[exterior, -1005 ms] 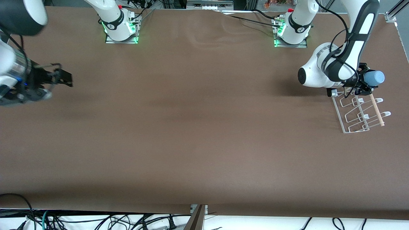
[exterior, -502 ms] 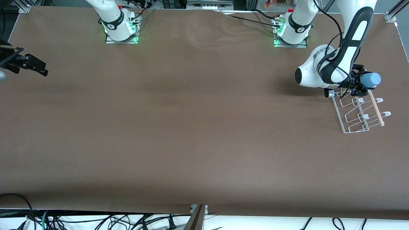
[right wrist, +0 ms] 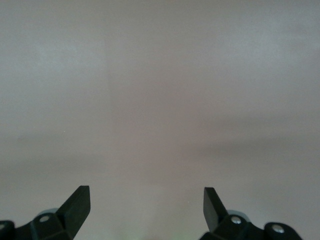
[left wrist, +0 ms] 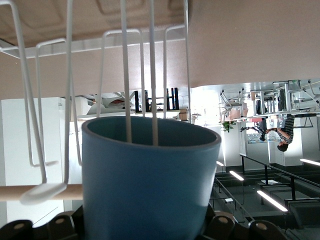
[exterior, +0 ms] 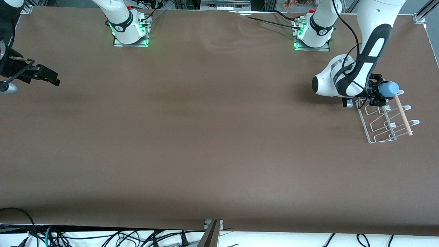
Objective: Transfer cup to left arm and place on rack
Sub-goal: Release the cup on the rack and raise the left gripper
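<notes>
Cup (exterior: 388,89): light blue, clamped upside down in the left gripper (exterior: 380,93), over the end of the rack (exterior: 384,120) that lay farthest from the front camera. Seen in the left wrist view as a blue wall filling the lower middle (left wrist: 150,185), open mouth turned toward the rack's white wire prongs (left wrist: 125,75), two of which crossed the rim line; whether they actually reached inside the mouth or merely stood in front of it could not be told. Tipped that way, presumably, so that the mouth could be slid over a prong and the cup left hanging upside down to drain.

Left gripper closed on the cup's body near its base, black finger housings just visible at either side of the cup. Gripped low most likely to keep the mouth clear for the wires.

Rack resting on the table (exterior: 205,137) at the left arm's end, wooden dowel (exterior: 402,113) running along its side.

Handover judged complete; placing well along, cup not yet released.

Right gripper (exterior: 46,73) well apart from the rack, over the right arm's end of the table, fingers (right wrist: 77,202) spread wide and holding nothing, only bare table in its view. Right arm waiting, probably parked clear of the placing.
</notes>
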You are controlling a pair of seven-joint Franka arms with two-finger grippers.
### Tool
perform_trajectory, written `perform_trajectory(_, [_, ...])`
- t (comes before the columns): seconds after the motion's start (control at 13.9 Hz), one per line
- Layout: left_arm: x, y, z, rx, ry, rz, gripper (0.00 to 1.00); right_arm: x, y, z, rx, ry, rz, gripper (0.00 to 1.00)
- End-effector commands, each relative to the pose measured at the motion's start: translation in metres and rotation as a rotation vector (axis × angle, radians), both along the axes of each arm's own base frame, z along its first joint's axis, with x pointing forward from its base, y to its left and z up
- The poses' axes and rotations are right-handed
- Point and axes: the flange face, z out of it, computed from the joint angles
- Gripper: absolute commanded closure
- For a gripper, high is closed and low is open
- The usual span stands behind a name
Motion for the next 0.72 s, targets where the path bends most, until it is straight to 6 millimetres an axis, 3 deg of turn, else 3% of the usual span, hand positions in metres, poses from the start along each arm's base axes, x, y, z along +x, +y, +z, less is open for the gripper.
perform_trajectory(0.0, [0.019,-0.003,0.009,0.003,-0.039,-0.026,0.0,0.001,0.002,0.01,0.016,-0.013,0.001,0.0])
perform_trajectory(0.14, [0.029,-0.004,0.02,-0.007,-0.071,-0.005,0.0,-0.002,0.002,0.009,0.019,0.014,0.001,0.0])
perform_trajectory(0.29, [0.044,-0.008,0.044,-0.038,-0.141,0.049,0.0,-0.003,0.003,0.009,0.02,0.022,-0.004,0.0])
perform_trajectory(0.43, [0.068,-0.013,0.082,-0.116,-0.255,0.183,0.0,-0.003,0.003,0.009,0.02,0.022,-0.001,0.0])
perform_trajectory(0.65, [0.105,-0.023,0.162,-0.266,-0.458,0.379,0.0,-0.003,0.004,0.009,0.021,0.022,-0.009,0.0])
